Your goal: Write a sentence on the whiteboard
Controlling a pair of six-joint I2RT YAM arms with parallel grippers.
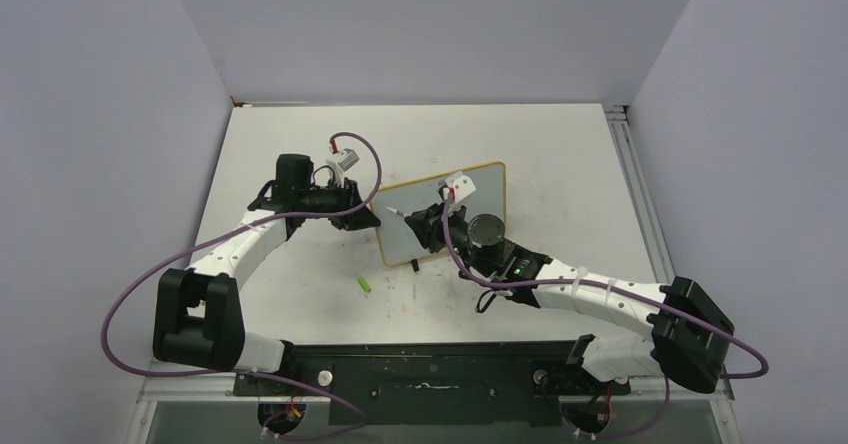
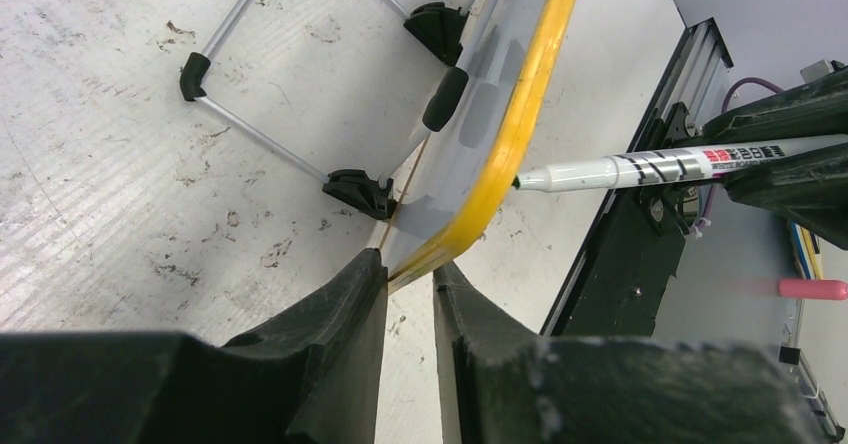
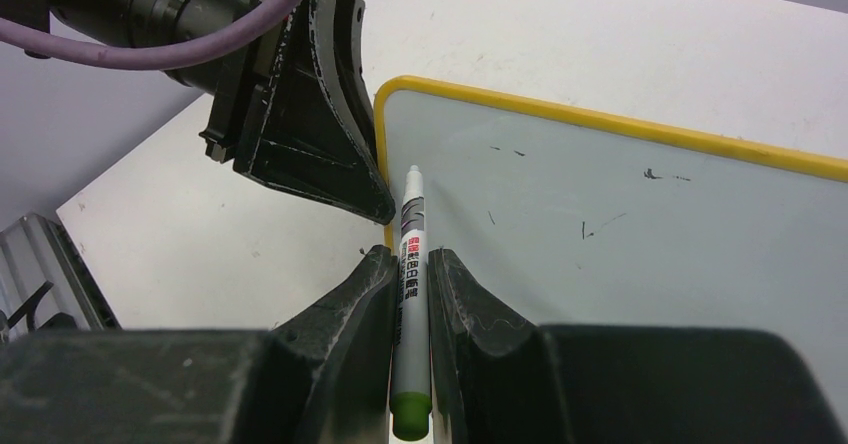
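Board (image 1: pixel 485 194) stands mid-desk, propped at a tilt on its wire stand (image 2: pixel 265 136), roughly equal distance from L and R edges. Left claw (image 2: pixel 410 274) is clamped on the board's frame about midway along its left edge, one finger on each side, bracing it. Right claw (image 3: pixel 410 254) is closed tight on the marker (image 3: pixel 411 224), nib pointing left, roughly level, green butt end toward the wrist. The marker's cap (image 1: pixel 365 284) lies loose on the desk (image 1: pixel 300 154), toward the near edge, just short of the board.

The nib sits right by the board's left frame near the top corner; from the wrist views one can't tell if it's touching. No sentence on the board yet, only a few faint stray specks.

So the step in hand looks like lining up for the first stroke. Next move, by the look of it: ease the nib off the frame onto the white, press lightly, then run L to R. Too much push could rock the board on its stand, so the left grip needs to stay firm.
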